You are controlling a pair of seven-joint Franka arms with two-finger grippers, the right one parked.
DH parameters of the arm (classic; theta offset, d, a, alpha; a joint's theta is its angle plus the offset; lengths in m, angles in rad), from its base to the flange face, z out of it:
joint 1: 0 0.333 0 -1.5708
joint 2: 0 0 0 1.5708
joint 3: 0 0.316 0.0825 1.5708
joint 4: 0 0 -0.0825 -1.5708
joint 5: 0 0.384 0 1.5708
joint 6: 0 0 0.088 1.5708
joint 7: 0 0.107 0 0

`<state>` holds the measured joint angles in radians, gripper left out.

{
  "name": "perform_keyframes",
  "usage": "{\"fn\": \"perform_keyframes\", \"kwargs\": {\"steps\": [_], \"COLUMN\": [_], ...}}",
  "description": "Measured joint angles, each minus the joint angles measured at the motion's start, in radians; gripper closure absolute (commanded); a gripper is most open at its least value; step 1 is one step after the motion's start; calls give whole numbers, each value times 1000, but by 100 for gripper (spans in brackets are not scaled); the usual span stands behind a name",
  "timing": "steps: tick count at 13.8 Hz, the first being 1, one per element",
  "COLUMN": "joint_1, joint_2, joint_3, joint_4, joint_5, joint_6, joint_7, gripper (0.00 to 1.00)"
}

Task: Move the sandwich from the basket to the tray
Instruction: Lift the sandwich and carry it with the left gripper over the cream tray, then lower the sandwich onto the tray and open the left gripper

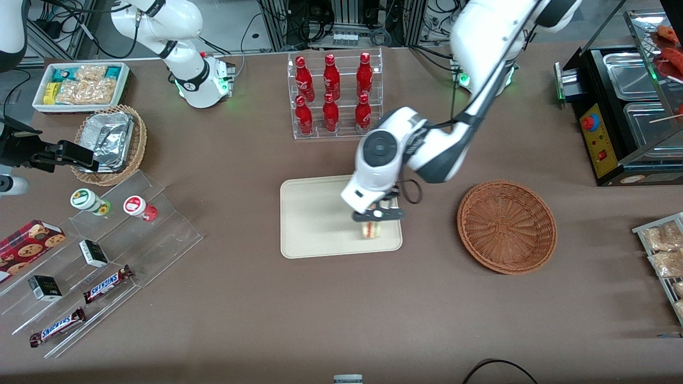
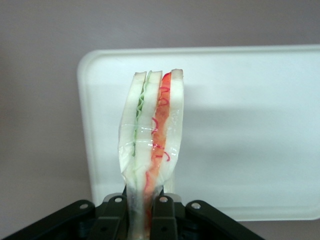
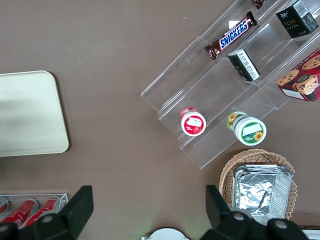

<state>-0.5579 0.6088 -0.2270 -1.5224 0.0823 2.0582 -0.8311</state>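
Black fingers (image 2: 162, 215) of my gripper (image 1: 376, 215) are closed tight on the sandwich (image 2: 152, 145), pinching its narrow end through the clear wrap so its red and green layers stand edge-on. I hold it over the cream tray (image 1: 315, 224), above the corner nearest the reddish wicker basket (image 1: 507, 226) and close to the tray's rim. Most of the tray's bare surface lies toward the parked arm's end. Brown table (image 1: 341, 314) runs between tray and basket.
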Motion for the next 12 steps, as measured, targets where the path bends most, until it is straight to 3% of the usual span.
{"fn": "perform_keyframes", "kwargs": {"steps": [5, 12], "joint_1": [-79, -92], "joint_2": [116, 198], "joint_3": [1, 2], "joint_4": [119, 178], "joint_5": [0, 1], "joint_6": [0, 0], "joint_7": [-69, -110], "gripper": [100, 100]}}
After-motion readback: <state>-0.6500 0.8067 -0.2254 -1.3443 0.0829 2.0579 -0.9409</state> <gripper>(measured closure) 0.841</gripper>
